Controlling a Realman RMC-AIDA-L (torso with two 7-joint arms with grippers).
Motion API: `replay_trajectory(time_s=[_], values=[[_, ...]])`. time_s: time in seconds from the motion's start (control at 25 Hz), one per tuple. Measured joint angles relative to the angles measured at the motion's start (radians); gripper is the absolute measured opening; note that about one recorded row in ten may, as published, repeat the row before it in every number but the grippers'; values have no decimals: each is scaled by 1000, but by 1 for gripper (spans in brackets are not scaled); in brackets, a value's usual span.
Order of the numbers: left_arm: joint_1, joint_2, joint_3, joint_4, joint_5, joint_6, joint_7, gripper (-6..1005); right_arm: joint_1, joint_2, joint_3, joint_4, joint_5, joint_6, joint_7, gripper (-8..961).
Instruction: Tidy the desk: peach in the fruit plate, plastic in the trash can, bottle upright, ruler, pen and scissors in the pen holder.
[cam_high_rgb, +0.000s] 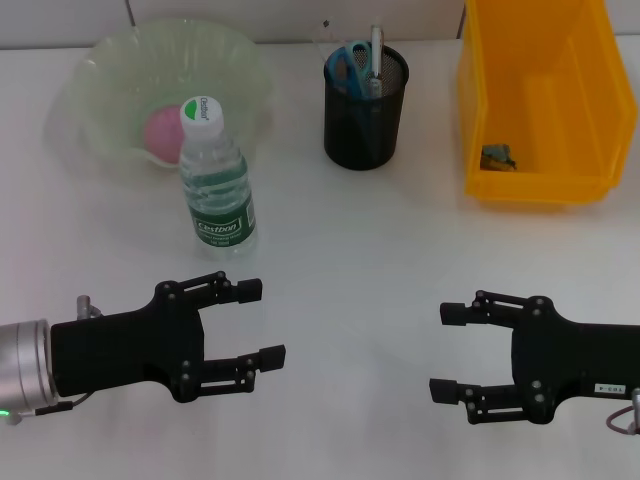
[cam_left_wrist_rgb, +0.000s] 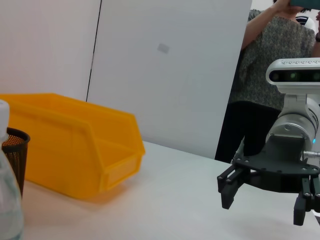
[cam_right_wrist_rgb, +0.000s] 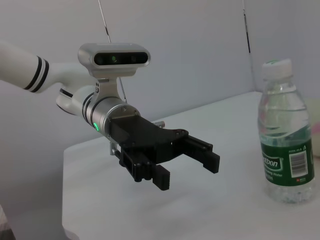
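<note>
Over the white bench (cam_high_rgb: 330, 250) from the head view: the pale green fruit plate (cam_high_rgb: 110, 75) sits far left, and the pink peach (cam_high_rgb: 160, 133) lies inside it, partly screened by the water bottle (cam_high_rgb: 215, 185). That bottle stands upright, white cap on top, green label facing out, just in front of the plate's near rim. Centre back, the black mesh pen holder (cam_high_rgb: 365, 115) carries the blue-handled scissors (cam_high_rgb: 352, 62) and a silvery pen or ruler (cam_high_rgb: 376, 55) beside them, I cannot tell which. Far right, the yellow trash bin (cam_high_rgb: 535, 110) holds a small crumpled greenish scrap (cam_high_rgb: 498, 156) on its floor, likely the plastic.

Both arms hang low at the near edge. The left claw (cam_high_rgb: 258, 323) has its two fingers spread wide, nothing between them, well apart from the bottle. The right claw (cam_high_rgb: 447, 350) mirrors it, also spread wide and bare.

The left wrist view catches what the head view cannot: the bin's sloped front lip from the side, the right claw across the bench, and a person in a patterned top (cam_left_wrist_rgb: 272, 55) standing behind a white panel. The right wrist view gives the bottle's label side-on, clear water inside, and the left claw hanging just above the bench top with its camera housing (cam_right_wrist_rgb: 114, 56) riding over it.
</note>
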Motion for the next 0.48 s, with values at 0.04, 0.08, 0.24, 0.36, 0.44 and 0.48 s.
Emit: replay_trajectory(time_s=[0.04, 0.08, 0.24, 0.36, 0.44, 0.48], values=[[0, 0, 0, 0, 0, -1, 0, 805, 0, 0, 0, 0, 0, 0, 0, 842], [1, 0, 0, 0, 0, -3, 0, 805, 0, 0, 1, 0, -1, 2, -1, 842], [2, -1, -1, 2, 1, -4, 0, 805, -1, 3, 6, 1, -2, 12, -2, 842], [3, -2, -1, 3, 2, -4, 0, 805, 1, 3, 12, 5, -4, 16, -2, 842], [3, -2, -1, 4, 2, -4, 0, 805, 3, 3, 13, 6, -4, 18, -2, 842], [3, -2, -1, 4, 2, -3, 0, 805, 4, 3, 13, 7, -4, 20, 0, 842]])
